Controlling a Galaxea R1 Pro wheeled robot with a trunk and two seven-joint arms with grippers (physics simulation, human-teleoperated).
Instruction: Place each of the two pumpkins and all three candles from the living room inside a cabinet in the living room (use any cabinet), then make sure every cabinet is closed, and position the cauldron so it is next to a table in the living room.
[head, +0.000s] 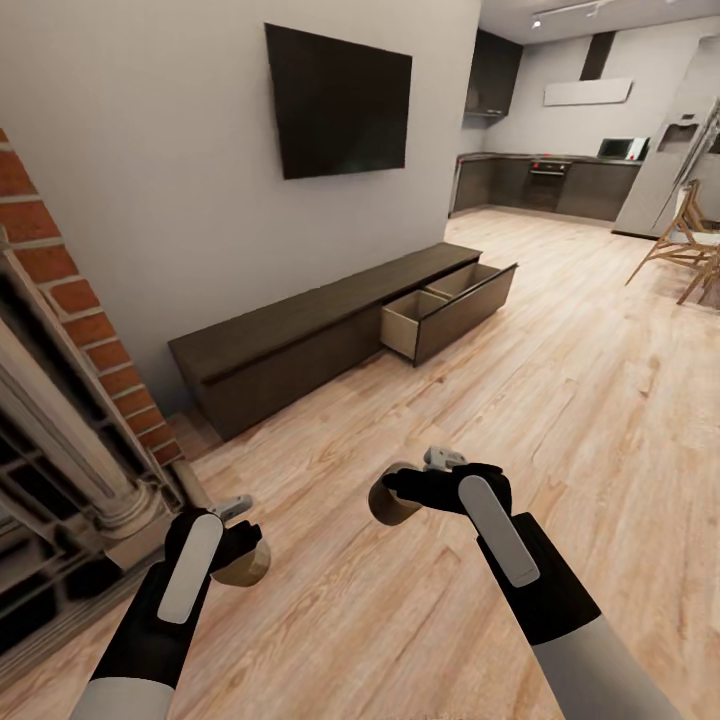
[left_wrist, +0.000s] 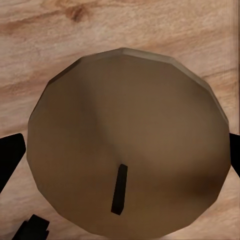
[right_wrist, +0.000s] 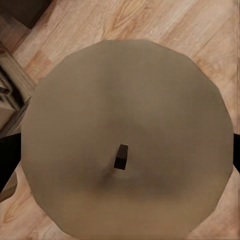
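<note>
Each of my grippers is shut on a brown candle above the plank floor. In the head view the left gripper (head: 243, 552) holds one candle (head: 245, 568) low at the left, and the right gripper (head: 405, 490) holds another candle (head: 390, 502) near the middle. The left wrist view looks down on its candle's top (left_wrist: 130, 140) with a short dark wick; the right wrist view shows the other candle (right_wrist: 127, 135) the same way. The dark brown cabinet (head: 300, 340) runs along the wall under the black TV, with one drawer (head: 450, 310) pulled open at its far end.
A red brick fireplace (head: 60, 330) with a pale column stands close at the left. Beyond the cabinet lies the kitchen with grey units (head: 545, 185). Wooden chairs (head: 690, 245) stand at the far right. Light wood floor (head: 560, 400) stretches between me and the cabinet.
</note>
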